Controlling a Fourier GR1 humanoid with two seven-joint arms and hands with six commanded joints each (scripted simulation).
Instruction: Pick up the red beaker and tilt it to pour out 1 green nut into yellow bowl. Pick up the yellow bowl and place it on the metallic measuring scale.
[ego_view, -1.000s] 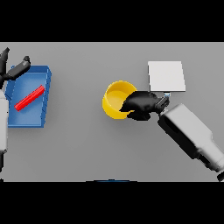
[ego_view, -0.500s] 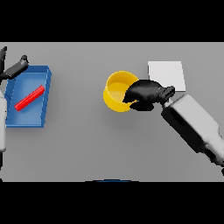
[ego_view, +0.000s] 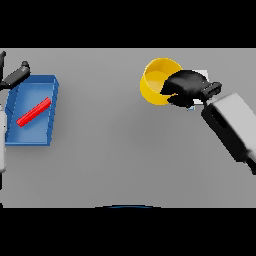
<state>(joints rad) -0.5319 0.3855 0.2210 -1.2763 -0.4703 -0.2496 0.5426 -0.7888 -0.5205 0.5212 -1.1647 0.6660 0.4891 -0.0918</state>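
Observation:
My right hand (ego_view: 187, 87) is shut on the right rim of the yellow bowl (ego_view: 156, 80) and holds it lifted and tilted at the upper right of the table. The hand and forearm cover most of the pale measuring scale (ego_view: 212, 76); only a sliver shows behind the wrist. I cannot see into the bowl well enough to tell what it contains. A red beaker (ego_view: 34, 111) lies on its side inside the blue tray (ego_view: 31, 135) at the left. My left hand (ego_view: 15, 76) hovers at the tray's upper left corner, fingers straight.
The blue tray sits close to the table's left edge. My right forearm (ego_view: 235, 125) stretches from the lower right toward the bowl.
The right hand has carried the yellow bowl up and to the right, over the scale, which is now mostly hidden. The left hand has shifted slightly to the left; the tray has not moved.

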